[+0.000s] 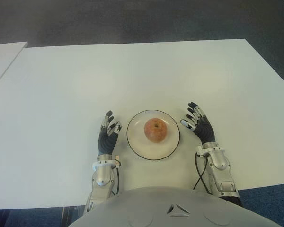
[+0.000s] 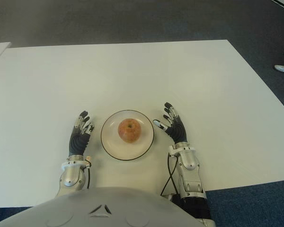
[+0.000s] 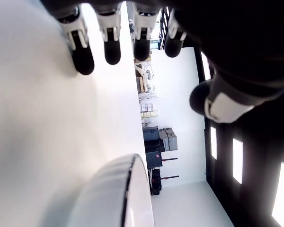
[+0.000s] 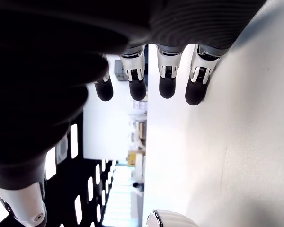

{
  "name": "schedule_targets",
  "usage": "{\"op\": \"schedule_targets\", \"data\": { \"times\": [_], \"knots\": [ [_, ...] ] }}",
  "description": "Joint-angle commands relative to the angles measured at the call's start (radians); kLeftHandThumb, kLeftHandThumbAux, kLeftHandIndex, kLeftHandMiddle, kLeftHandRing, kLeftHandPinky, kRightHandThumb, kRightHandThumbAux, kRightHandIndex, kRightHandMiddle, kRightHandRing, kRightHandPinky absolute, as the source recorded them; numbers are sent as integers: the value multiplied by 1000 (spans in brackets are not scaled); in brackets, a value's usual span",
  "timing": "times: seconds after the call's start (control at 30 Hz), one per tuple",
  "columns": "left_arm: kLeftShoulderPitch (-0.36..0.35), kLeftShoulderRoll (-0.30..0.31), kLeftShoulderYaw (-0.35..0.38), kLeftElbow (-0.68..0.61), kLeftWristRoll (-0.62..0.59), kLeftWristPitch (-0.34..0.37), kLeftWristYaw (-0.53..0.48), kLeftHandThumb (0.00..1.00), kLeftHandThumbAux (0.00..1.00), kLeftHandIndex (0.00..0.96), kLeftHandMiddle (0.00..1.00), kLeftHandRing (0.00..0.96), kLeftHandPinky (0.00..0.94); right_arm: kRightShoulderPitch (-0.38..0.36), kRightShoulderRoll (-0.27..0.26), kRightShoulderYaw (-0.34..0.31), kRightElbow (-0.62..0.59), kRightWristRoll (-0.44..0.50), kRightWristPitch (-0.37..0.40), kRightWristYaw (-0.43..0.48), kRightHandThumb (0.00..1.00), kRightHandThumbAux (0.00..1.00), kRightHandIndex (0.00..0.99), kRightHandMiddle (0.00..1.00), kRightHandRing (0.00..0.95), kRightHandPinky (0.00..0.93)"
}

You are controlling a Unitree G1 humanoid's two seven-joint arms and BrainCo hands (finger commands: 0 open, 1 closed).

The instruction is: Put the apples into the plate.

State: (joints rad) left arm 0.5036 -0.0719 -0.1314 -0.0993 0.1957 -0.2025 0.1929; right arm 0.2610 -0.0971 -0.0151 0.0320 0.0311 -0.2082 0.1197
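Left robot hand point(image 3: 146, 42), fingers extended, near plate point(image 3: 118, 194).

Lab/office, white table point(image 1: 132, 71), grey carpet point(image 1: 132, 21)

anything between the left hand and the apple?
Only the plate: its near rim and a strip of bare white table. The apple sits mid-plate, the open left hand just outside the rim, the right hand opposite. Both eye views show it.

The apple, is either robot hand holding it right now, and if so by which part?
Nothing is held. The apple sits on the plate; the left robot hand and right robot hand flank the plate, fingers open.
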Motion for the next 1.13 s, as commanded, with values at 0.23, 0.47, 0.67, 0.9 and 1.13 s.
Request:
{"op": "schedule_targets", "data": {
  "times": [0.23,0.47,0.67,0.9,1.13],
  "knots": [
    [21,6,6,3,-4,13,-3,0,508,85,82,92,138,8,7,9,-5,3,21,3,268,661,15,0,0,59],
    [21,6,9,13,-5,-1,-1,0,501,84,83,100,154,8,7,10,-3,5,20,3,275,665,14,0,0,57],
    [21,8,10,17,0,-5,0,2,517,82,83,103,159,8,7,10,-1,9,19,5,285,667,16,0,0,67],
    [25,10,11,13,5,-6,1,0,522,87,88,106,148,9,7,11,-4,7,19,3,281,664,14,0,0,56],
    [26,14,12,13,4,-9,-1,0,518,84,84,97,140,11,8,12,-5,4,17,1,272,669,9,0,0,57]
  ]
}}
